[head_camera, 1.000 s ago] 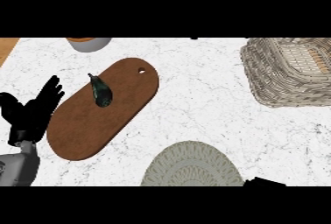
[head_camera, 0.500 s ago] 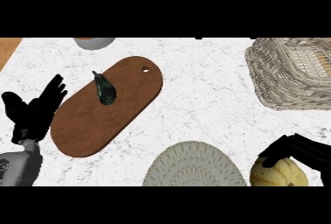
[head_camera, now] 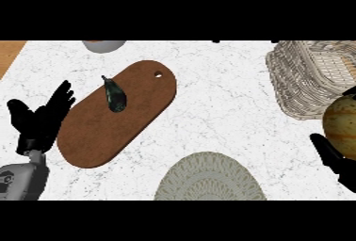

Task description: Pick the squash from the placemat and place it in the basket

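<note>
One yellow squash (head_camera: 341, 123) is up off the counter at the right edge, held by the right hand (head_camera: 332, 157), just beside the one woven basket (head_camera: 306, 75). One round grey placemat (head_camera: 208, 179) lies at the bottom. The left hand (head_camera: 38, 120) rests open beside one brown board (head_camera: 118, 117), which has one dark vegetable (head_camera: 115, 96) on it.

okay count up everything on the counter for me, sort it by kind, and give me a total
Vegetables: 2, the squash and a dark eggplant
Boards: 1, the cutting board
Mats: 1, the placemat
Baskets: 1, the basket
Bowls: 1, the grey bowl, cut off by the top edge
Total: 6
</note>
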